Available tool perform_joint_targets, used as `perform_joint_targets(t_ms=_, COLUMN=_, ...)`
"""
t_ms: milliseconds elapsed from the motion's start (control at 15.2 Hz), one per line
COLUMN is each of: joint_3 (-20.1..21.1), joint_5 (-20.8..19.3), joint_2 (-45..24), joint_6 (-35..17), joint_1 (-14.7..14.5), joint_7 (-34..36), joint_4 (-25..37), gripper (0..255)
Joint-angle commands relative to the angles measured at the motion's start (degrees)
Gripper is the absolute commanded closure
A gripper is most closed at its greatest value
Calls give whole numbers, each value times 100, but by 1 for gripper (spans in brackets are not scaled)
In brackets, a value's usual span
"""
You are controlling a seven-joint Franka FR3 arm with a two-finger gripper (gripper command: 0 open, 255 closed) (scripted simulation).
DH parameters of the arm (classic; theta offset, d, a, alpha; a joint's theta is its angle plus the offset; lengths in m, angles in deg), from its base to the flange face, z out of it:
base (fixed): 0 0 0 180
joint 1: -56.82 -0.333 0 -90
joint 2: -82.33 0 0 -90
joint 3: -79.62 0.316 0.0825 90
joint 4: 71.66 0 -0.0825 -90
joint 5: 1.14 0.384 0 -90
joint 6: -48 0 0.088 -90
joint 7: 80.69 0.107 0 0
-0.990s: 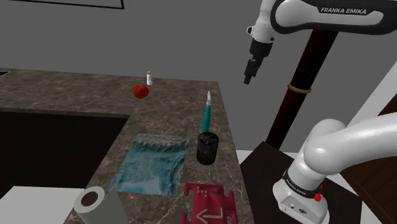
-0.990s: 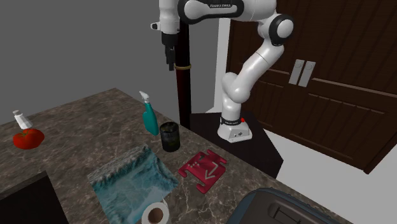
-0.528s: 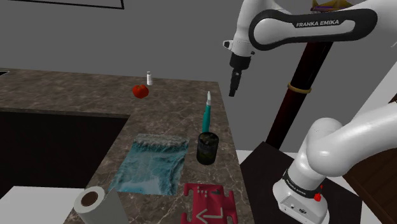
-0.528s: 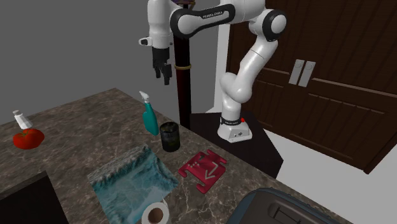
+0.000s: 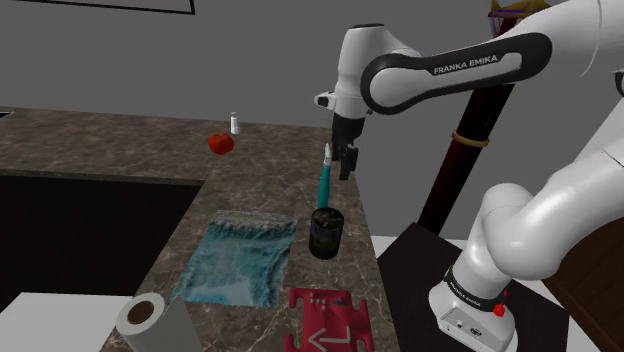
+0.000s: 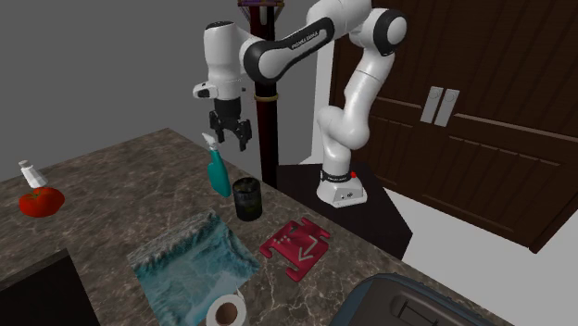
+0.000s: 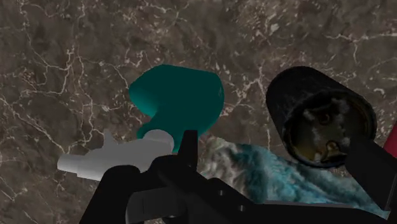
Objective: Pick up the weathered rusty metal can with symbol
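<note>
While the pincer (image 5: 346, 163) hangs above the teal spray bottle (image 5: 323, 185), the shoulder view shows you the dark, rusty can (image 5: 325, 232) upright on the table (image 5: 120, 150), lower than the pincer and just beside the bottle. In the second exterior view the fingers stand spread and empty. In the wrist view the can's open mouth faces you off-centre; you'd likely shift across, then descend along its upright axis.

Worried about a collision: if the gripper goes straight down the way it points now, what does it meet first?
Probably the teal spray bottle, at its white head; the dark can sits off to the side.
</note>
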Motion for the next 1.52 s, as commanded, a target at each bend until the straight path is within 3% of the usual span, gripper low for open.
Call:
perform_joint_targets(t_ms=0, joint_3=67, joint_5=59, joint_2=-155, joint_6=-175, joint_1=-209, joint_7=-318, joint_4=-62, gripper=0)
perform_joint_targets(t_ms=528, joint_3=383, joint_5=282, joint_2=-728, joint_6=-910, joint_1=-1012, joint_7=-1520, joint_4=-413, gripper=0)
perform_joint_targets(t_ms=1188, joint_3=409, joint_5=286, joint_2=-1053, joint_6=-1585, joint_1=-1033, joint_7=-1549, joint_4=-770, gripper=0)
perform_joint_targets(t_ms=1254, joint_3=408, joint_5=286, joint_2=-1048, joint_6=-1584, joint_1=-1032, joint_7=-1551, joint_4=-773, gripper=255)
perform_joint_targets(t_ms=1452, joint_3=413, joint_5=287, joint_2=-1056, joint_6=-1589, joint_1=-1036, joint_7=-1543, joint_4=-771, gripper=255)
